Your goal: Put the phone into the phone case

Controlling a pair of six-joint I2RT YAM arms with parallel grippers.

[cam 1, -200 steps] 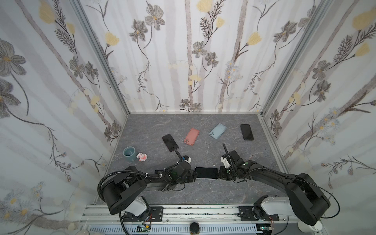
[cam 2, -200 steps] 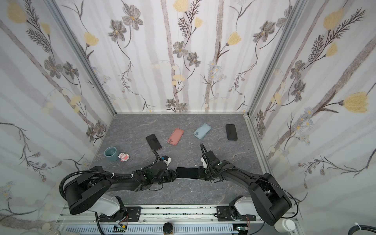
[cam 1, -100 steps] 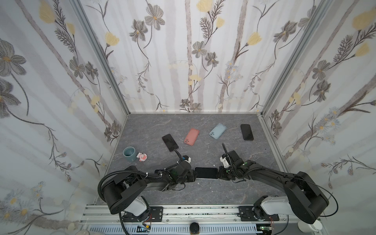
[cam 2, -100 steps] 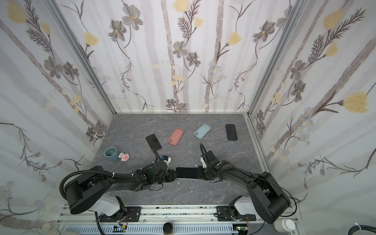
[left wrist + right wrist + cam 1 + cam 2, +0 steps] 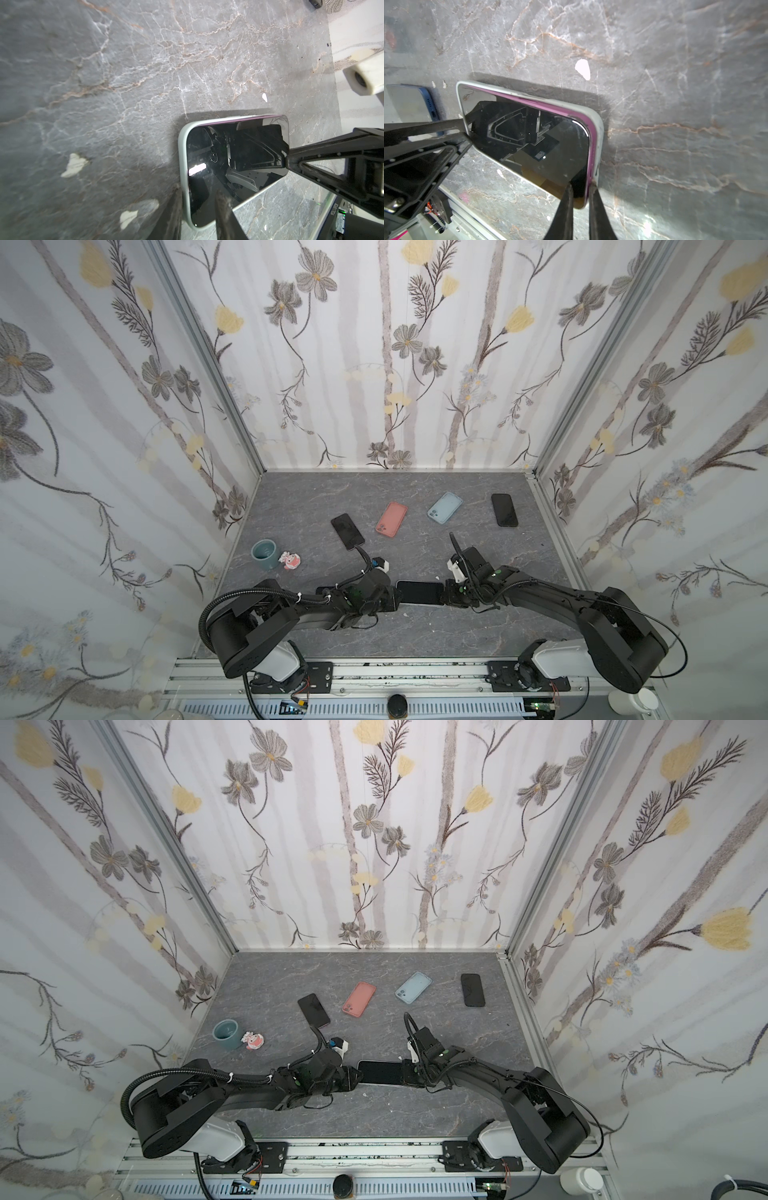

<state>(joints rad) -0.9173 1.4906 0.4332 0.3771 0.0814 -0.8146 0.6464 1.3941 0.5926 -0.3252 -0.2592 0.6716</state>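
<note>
So the phone (image 5: 419, 592) lies flat near the front middle of the counter (image 5: 415, 639), partway into a pale phone case (image 5: 599, 128). Its pink frame shows above the rim along one long side, so I'd guess that side isn't seated yet.

The left pincer (image 5: 199, 209) is clamped over one short end of the phone case, one finger on the glass. The right pincer (image 5: 580, 195) is pinched almost closed on the phone at the other end.

The phone is rigid with slick glass and the case looks bendy. I'd hold it by the ends and press down along the raised edge, not mid-screen.

Plenty of room. The pink case (image 5: 391, 519), blue case (image 5: 444, 507) and two black phones lie well back, and the cup (image 5: 264, 554) is off to the left. The counter's front edge is the nearest limit.
</note>
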